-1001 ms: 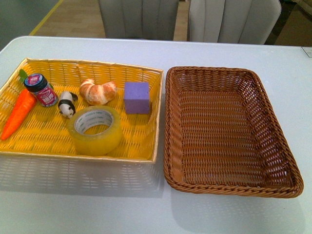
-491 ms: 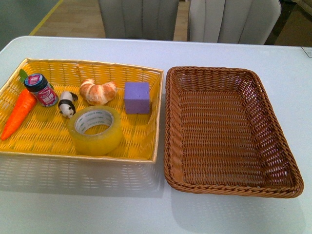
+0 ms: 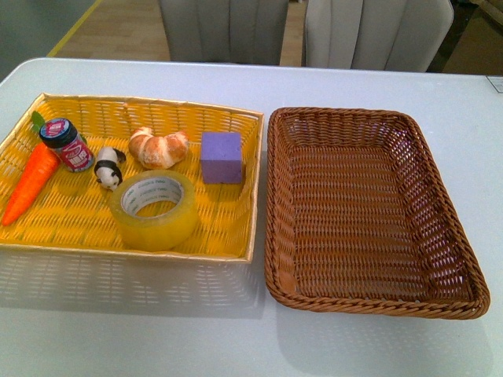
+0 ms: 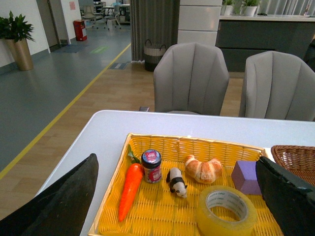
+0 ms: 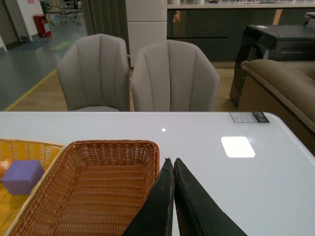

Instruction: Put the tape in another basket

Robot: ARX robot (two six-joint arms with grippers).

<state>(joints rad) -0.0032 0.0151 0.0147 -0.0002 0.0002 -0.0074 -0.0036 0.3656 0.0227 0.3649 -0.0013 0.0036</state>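
Observation:
The tape (image 3: 154, 209), a thick yellowish roll with a white printed core, lies flat near the front edge of the yellow basket (image 3: 236, 118). It also shows in the left wrist view (image 4: 226, 210). The brown wicker basket (image 3: 277, 204) stands empty to its right, and shows in the right wrist view (image 5: 83, 187). My left gripper (image 4: 177, 169) is open, held high in front of the yellow basket, its fingers (image 4: 74, 196) wide apart. My right gripper (image 5: 172, 160) is shut and empty, beside the brown basket's right side. Neither arm shows in the front view.
In the yellow basket lie a carrot (image 3: 30, 182), a small jar (image 3: 66, 144), a toy panda (image 3: 108, 167), a croissant (image 3: 159, 147) and a purple cube (image 3: 221, 157). Two grey chairs (image 3: 228, 30) stand behind the white table (image 3: 236, 345).

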